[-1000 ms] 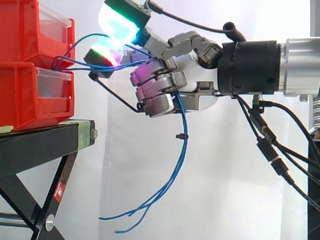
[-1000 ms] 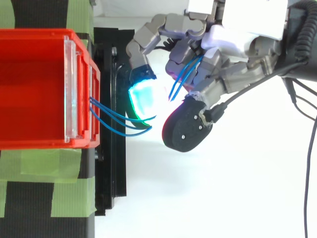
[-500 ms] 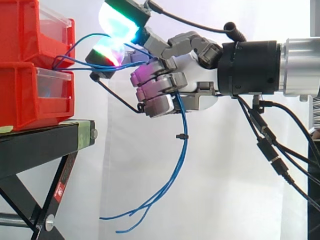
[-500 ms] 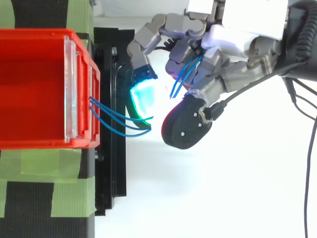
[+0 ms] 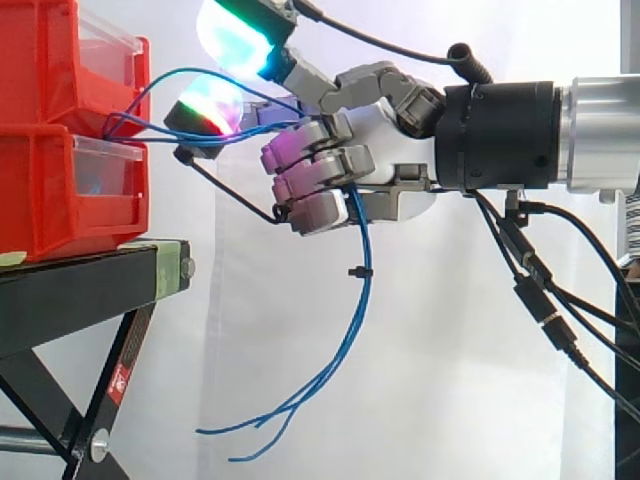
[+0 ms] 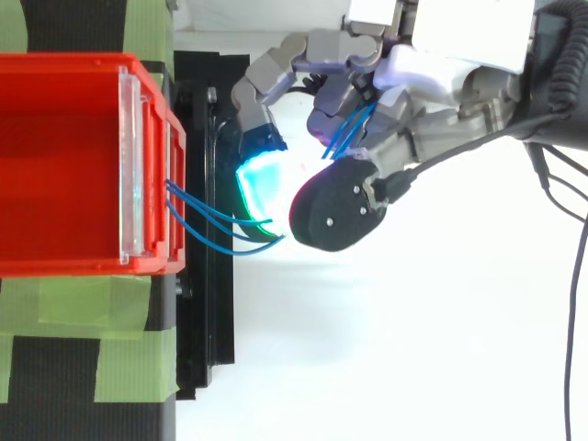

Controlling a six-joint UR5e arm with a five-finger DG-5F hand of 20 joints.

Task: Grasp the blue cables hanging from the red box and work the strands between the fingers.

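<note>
Thin blue cables (image 5: 345, 320) run out of the front of the upper red box (image 5: 60, 60), pass through my hand (image 5: 370, 140), and hang down in loose ends near the bottom of the side view. My hand is just right of the boxes, lower fingers curled round the strands. Two glowing fingertips (image 5: 205, 105) reach toward the box front with strands running between them. From above, the cables (image 6: 216, 225) leave the red box (image 6: 64, 165) and pass over a cyan-glowing pad (image 6: 260, 188) and under a dark fingertip back (image 6: 335, 207) of the hand (image 6: 432, 73).
A second red box (image 5: 70, 195) sits below the first on a black stand (image 5: 90, 290) marked with green tape (image 6: 83, 308). A white curtain hangs behind. Open air lies below the hand, where the cable ends dangle.
The dark-backed fingertip has swung left toward the cyan pad, narrowing the gap over the strands. The upper fingertips have risen slightly and the hanging cable ends shifted a little left.
</note>
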